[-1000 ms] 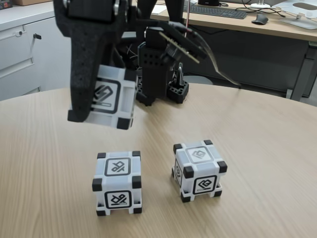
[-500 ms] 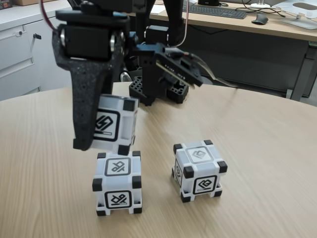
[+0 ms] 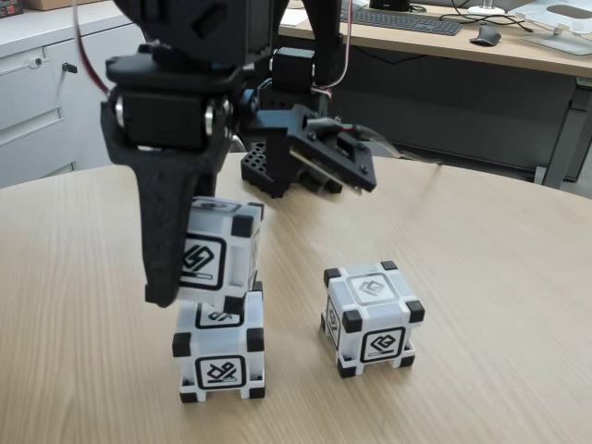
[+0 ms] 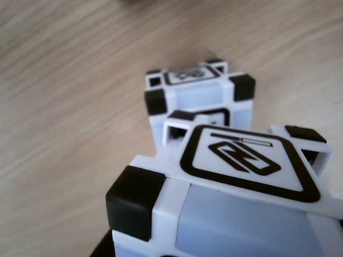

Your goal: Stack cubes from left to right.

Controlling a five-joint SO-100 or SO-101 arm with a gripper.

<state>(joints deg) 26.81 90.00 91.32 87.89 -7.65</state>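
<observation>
1. Directly above the front-left cube (image 3: 219, 356) in the fixed view, the gripper (image 3: 199, 277) holds a second cube, the held cube (image 3: 220, 254), between its black fingers (image 3: 171, 231); the jaws stand apart by that cube's width and clamp its sides.
2. Change noted: half a second ago the held cube hung slightly higher, with the lower cube's top glyph fully visible. It now sits lower, its bottom edge overlapping the rear of that top face. Contact or a thin gap cannot be told from either view.
3. Alignment: the held cube is tilted and set slightly toward the rear of the front-left cube, not square over it.
4. In the other view, the held cube (image 4: 236, 176) fills the foreground, with a further cube (image 4: 201, 99) just beyond it on the table (image 4: 69, 91); which one that is cannot be told.
5. The third cube (image 3: 372, 317) stands to the right of the front-left cube, apart from it, unmoved since the earlier frames.
6. Open room: bare tabletop (image 3: 499, 305) lies left, front and right of the front-left cube. The table's curved edge runs behind, past the arm's base (image 3: 291, 171).
</observation>
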